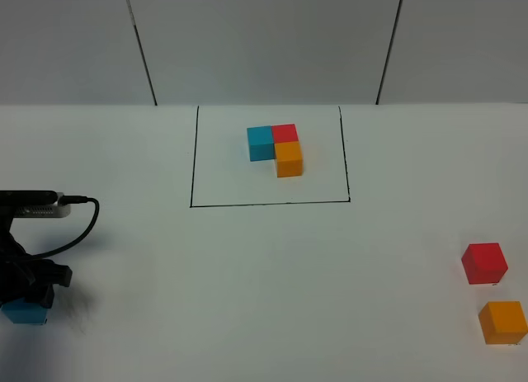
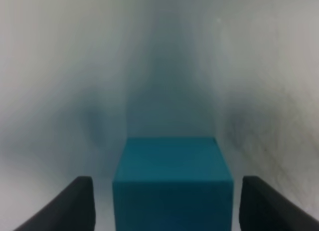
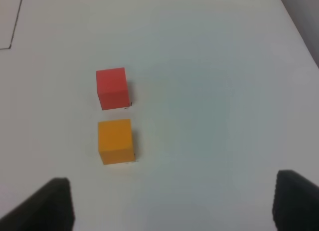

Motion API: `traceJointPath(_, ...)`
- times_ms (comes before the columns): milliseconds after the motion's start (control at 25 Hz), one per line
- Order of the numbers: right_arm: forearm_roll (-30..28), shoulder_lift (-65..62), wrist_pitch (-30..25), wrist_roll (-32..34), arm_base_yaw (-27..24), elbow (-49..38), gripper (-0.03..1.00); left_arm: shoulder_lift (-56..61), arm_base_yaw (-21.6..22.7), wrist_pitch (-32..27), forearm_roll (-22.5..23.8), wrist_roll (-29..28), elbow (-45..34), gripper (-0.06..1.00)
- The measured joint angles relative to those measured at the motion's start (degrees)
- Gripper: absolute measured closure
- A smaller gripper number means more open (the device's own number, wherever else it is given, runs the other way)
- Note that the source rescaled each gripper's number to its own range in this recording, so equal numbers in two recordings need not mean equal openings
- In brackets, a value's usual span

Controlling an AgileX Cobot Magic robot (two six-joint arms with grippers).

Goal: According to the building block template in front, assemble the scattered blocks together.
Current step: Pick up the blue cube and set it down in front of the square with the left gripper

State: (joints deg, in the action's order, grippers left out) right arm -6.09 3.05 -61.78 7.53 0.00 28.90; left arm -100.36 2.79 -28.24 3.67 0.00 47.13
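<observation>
Left pincer (image 2: 167, 183): I see it low over the counter (image 1: 247, 299), jaws apart, with a gap on either side of the blue cube, so it grips nothing.
Left fingers (image 2: 75, 206): dark and blurred; one stands on each flank of the cube and neither touches it.
Blue cube (image 2: 172, 161): plain matte cyan-blue, square to the pincer and centred between its fingers, resting on the counter.
Right pincer (image 3: 174, 183): jaws wide, nothing between them, hanging above bare counter.
Orange cube (image 3: 116, 141): plain matte orange, ahead of my right pincer and off its centre line, closer to one finger than the other.
Red cube (image 3: 112, 88): same size, matte red, just beyond the orange one as seen from the right pincer, near it but not touching.
Template (image 1: 276, 149): three small cubes pressed together in an L, with cyan-blue and red side by side and orange against the red; well apart from both pincers.
Black rectangle (image 1: 195, 159): thin drawn line around the template with white margin all round; its far edge I cannot make out.
Cable (image 1: 78, 225): black, looping off the left arm above its pincer.
</observation>
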Motion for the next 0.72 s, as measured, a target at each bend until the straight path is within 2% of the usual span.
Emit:
traceJointPath(120,0.0,0.0,0.0,0.0,0.0,0.0,0.31,0.0,0.0,0.0,0.1,0.0,0.0,0.26)
traceJointPath(240,0.0,0.0,0.0,0.0,0.0,0.0,0.31,0.0,0.0,0.0,0.1,0.0,0.0,0.32)
traceJointPath(360,0.0,0.0,0.0,0.0,0.0,0.0,0.31,0.0,0.0,0.0,0.1,0.0,0.0,0.50)
traceJointPath(440,0.0,0.0,0.0,0.0,0.0,0.0,0.31,0.0,0.0,0.0,0.1,0.0,0.0,0.67)
traceJointPath(520,0.0,0.0,0.0,0.0,0.0,0.0,0.31,0.0,0.0,0.0,0.1,0.0,0.0,0.90)
traceJointPath(560,0.0,0.0,0.0,0.0,0.0,0.0,0.31,0.0,0.0,0.0,0.1,0.0,0.0,0.94)
traceJointPath(720,0.0,0.0,0.0,0.0,0.0,0.0,0.31,0.0,0.0,0.1,0.4,0.0,0.0,0.94)
